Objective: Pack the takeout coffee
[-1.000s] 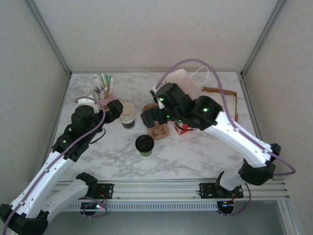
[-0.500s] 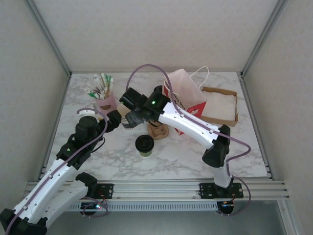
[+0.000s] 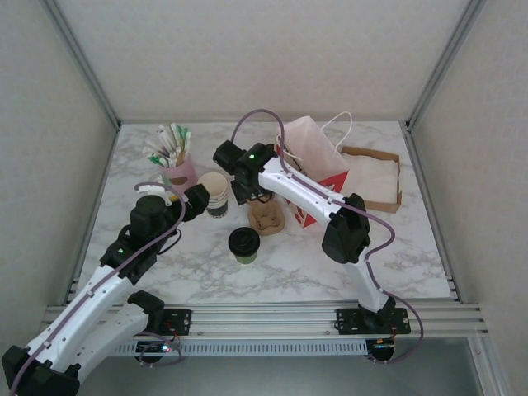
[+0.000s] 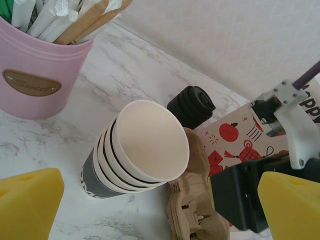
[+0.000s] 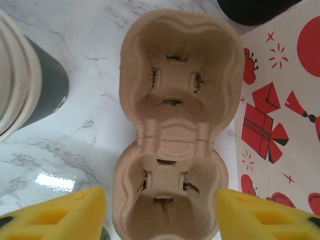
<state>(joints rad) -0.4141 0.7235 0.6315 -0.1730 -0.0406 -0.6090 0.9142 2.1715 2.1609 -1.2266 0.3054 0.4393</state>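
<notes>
Cup (image 3: 243,247) with its black lid (image 3: 243,238) on is sitting on the worktop (image 3: 396,247), just in front of the carrier (image 5: 170,130), on the side near the arms. The right hand (image 5: 162,215) is hanging over the carrier, open, with one finger on each side of one end. The left hand (image 4: 159,205) is wide open, holding nothing, and pointing at the stack (image 4: 135,150) just left of the carrier.

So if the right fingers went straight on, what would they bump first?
Most likely the brown cup carrier: it lies straight ahead, between the right arm's yellow fingers. How far off is unclear.
</notes>
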